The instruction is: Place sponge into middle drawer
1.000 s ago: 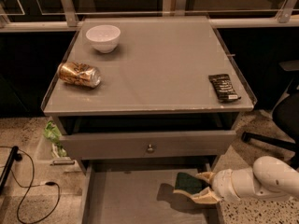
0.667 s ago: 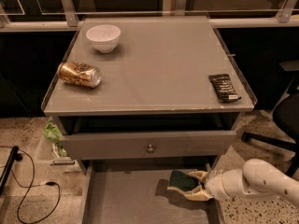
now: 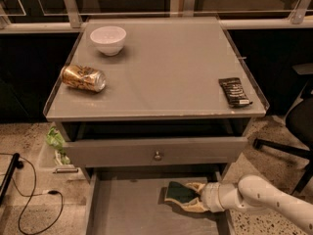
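Below, pincer (image 3: pixel 190 198) clamped on sponge (image 3: pixel 179 192) over middle drawer (image 3: pixel 127 210), grey tabletop (image 3: pixel 166 67), speckled floor (image 3: pixel 22 138).

Seemingly plastic tool (image 3: pixel 190 198) in smooth drawer (image 3: pixel 127 208)

The sponge (image 3: pixel 177 192), its dark green face up over a pale yellow body, lies tilted above the right half of the middle drawer (image 3: pixel 124 207). It is clamped between the fingers of the gripper (image 3: pixel 186 198), which reaches in from the right. The wide, shallow grey drawer is pulled open, showing its smooth floor.
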Robot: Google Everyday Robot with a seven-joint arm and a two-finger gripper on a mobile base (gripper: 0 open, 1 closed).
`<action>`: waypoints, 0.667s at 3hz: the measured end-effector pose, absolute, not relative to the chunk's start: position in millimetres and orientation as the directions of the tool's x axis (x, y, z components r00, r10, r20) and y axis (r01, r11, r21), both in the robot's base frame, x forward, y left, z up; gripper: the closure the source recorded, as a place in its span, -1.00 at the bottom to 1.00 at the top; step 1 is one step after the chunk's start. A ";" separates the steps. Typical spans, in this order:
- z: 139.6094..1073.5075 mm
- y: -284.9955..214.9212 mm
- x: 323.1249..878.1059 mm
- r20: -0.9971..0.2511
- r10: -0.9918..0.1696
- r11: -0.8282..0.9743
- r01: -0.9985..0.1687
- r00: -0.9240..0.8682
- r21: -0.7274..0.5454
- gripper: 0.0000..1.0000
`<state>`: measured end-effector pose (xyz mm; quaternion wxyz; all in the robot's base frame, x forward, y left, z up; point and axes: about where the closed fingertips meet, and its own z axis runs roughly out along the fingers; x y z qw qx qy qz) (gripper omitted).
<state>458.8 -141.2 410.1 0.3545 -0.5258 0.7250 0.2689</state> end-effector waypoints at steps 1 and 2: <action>387.7 -128.3 449.5 -0.790 -0.588 0.277 -0.961 -0.174 0.005 1.00; 366.8 -118.1 446.1 -0.769 -0.622 0.255 -0.967 -0.147 -0.022 1.00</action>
